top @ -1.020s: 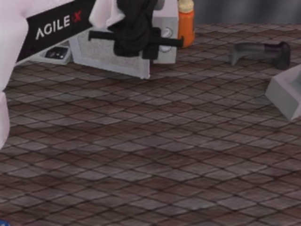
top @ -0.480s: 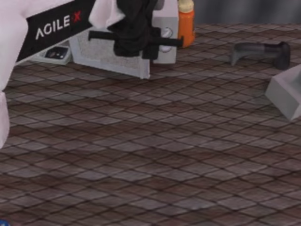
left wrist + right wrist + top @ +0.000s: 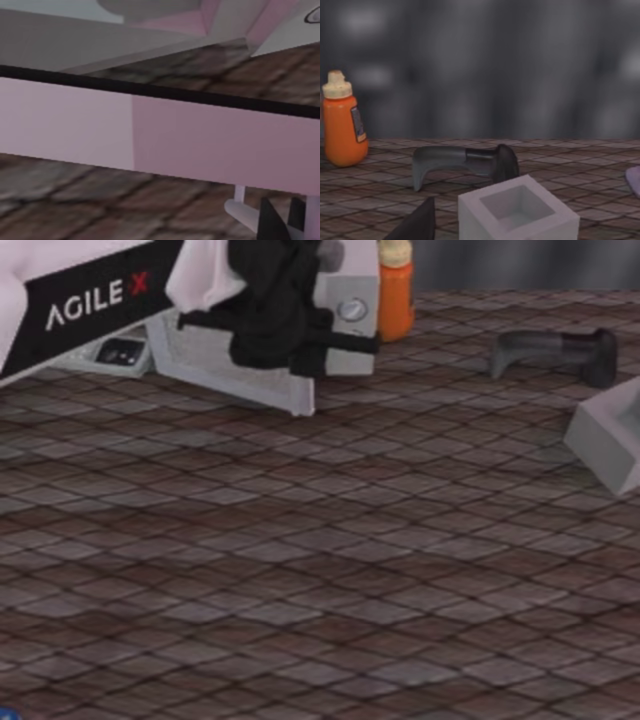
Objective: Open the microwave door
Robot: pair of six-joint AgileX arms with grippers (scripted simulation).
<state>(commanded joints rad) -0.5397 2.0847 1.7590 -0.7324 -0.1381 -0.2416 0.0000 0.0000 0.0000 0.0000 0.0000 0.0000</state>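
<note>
At the far left of the table, your left gripper (image 3: 300, 350) sits at the free edge of the microwave door (image 3: 215, 355), a thin white-grey panel with a speckled mesh window. Its black body hides the fingers, so you cannot tell from above whether they pinch the edge; the left wrist view shows only a pale panel edge on, crossing close to the lens. The door stands swung out at an angle from the boxy white-grey microwave (image 3: 350, 285), whose round silver knob (image 3: 352, 309) shows just beside the gripper.

You are, by my reading, midway through the opening swing. The next move calls for drawing the free edge further out along an arc around the hinge side, keeping contact without dragging the oven.

The arm's black band reads "AGILE X". An orange squeeze bottle (image 3: 395, 295) with a cream cap carries a label too small to read.

Your right arm is parked off to the right, near a plain grey open box (image 3: 520, 212) and a dark grey handheld scanner (image 3: 465, 162).
</note>
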